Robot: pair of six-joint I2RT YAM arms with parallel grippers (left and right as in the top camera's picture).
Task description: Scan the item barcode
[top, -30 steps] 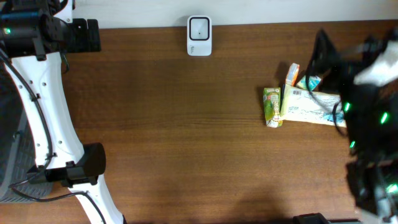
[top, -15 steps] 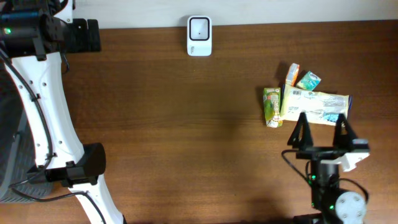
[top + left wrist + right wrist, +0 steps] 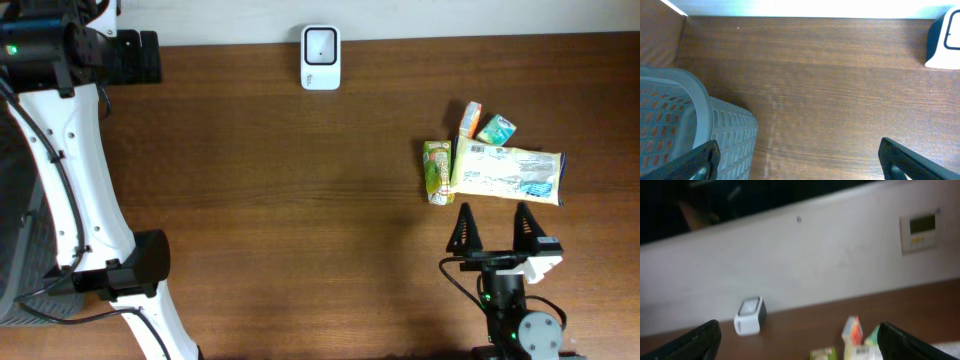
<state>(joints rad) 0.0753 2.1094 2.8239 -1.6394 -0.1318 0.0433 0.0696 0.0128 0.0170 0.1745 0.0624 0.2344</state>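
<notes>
- Dark wood-grain surface (image 3: 280, 200).
- Items lie right of centre: a flat yellow-white packet (image 3: 505, 172), a green carton (image 3: 437, 171) against its left end, and an orange-white box (image 3: 469, 118) and teal pack (image 3: 496, 129) just above.
- Right end effector (image 3: 492, 225) sits just below them, spread and empty.
- White scanner (image 3: 320, 58) at top centre.
- Left end effector (image 3: 800, 162) is spread, near a grey perforated basket (image 3: 715, 130).

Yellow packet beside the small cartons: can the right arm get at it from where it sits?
Probably yes. The right gripper sits open just short of the yellow packet, pointing toward it, with only bare table between them.
</notes>
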